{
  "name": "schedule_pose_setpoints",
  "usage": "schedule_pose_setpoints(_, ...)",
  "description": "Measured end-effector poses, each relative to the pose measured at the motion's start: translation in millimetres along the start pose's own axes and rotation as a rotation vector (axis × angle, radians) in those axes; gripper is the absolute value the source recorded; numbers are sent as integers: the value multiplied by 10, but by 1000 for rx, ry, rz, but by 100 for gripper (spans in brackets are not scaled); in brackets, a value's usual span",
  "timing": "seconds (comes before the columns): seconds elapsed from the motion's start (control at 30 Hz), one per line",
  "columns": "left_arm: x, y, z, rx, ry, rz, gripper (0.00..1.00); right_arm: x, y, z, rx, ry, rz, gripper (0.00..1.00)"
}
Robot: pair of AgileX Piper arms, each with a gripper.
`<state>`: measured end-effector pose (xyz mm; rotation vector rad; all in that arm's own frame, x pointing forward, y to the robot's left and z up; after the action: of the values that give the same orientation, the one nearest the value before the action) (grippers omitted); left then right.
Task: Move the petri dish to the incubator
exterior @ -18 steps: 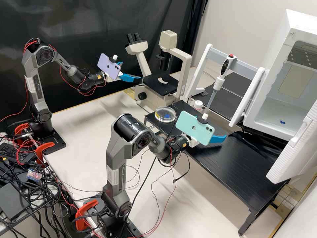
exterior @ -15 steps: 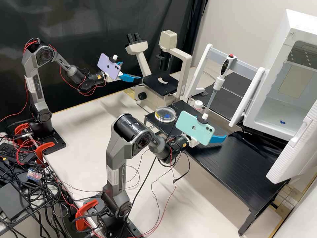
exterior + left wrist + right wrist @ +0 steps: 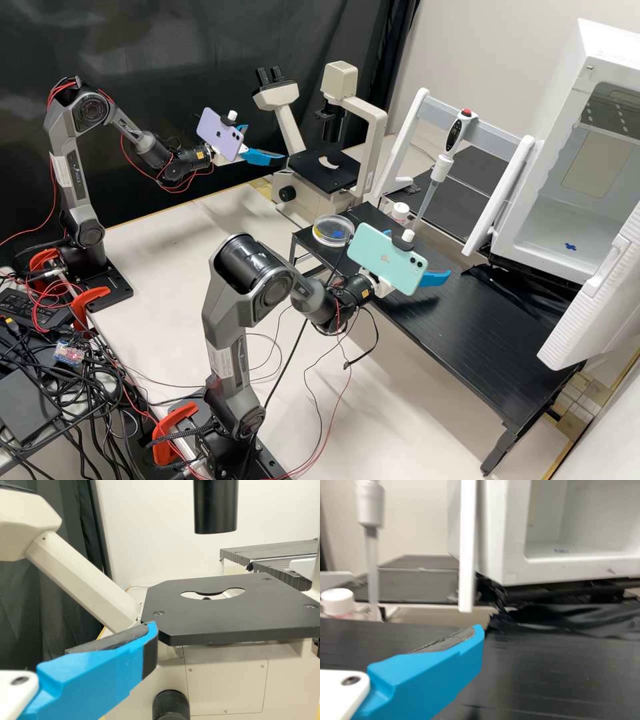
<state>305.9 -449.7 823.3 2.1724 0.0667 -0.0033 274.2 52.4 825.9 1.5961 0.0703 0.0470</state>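
Observation:
The clear petri dish (image 3: 331, 231), marked blue and yellow, lies on the back left end of the black shelf in the high view. The white incubator (image 3: 522, 230) stands open at the right; its front frame (image 3: 515, 535) also shows in the right wrist view. Over the shelf, right of the dish and apart from it, is my right gripper (image 3: 421, 253), open and holding nothing. In the right wrist view a finger of the right gripper (image 3: 470, 640) shows against the shelf. My left gripper (image 3: 265, 143), open and empty, is by the microscope; in its wrist view the left gripper (image 3: 150, 637) is before the stage.
The microscope (image 3: 323, 170) stands behind the dish. A pipette (image 3: 442, 167) hangs on its stand beside a small white-capped bottle (image 3: 400, 212). The black shelf (image 3: 487, 333) runs to the incubator's door (image 3: 593, 320). Cables hang below the right arm.
My right arm has drawn back slightly to the left, bringing its gripper a little nearer the dish. The left arm and the dish have kept their places.

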Motion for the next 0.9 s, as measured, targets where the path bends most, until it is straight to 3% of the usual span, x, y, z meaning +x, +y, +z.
schedule_pose_setpoints(0.2, 0, 0, 0, 0, 0, 0, 100, -217, -167, -292, -11, 152, -45, 100)
schedule_pose_setpoints(0.27, 0, 0, 0, 0, 0, 0, 100, -268, -248, -370, -11, 172, -50, 100)
schedule_pose_setpoints(0.53, 0, 0, 0, 0, 0, 0, 100, -431, -672, -682, -131, 308, -165, 100)
schedule_pose_setpoints(0.7, 0, 0, 0, 0, 0, 0, 100, -457, -889, -713, -175, 329, -237, 100)
schedule_pose_setpoints(0.9, 0, 0, 0, 0, 0, 0, 100, -389, -1050, -613, -181, 273, -284, 100)
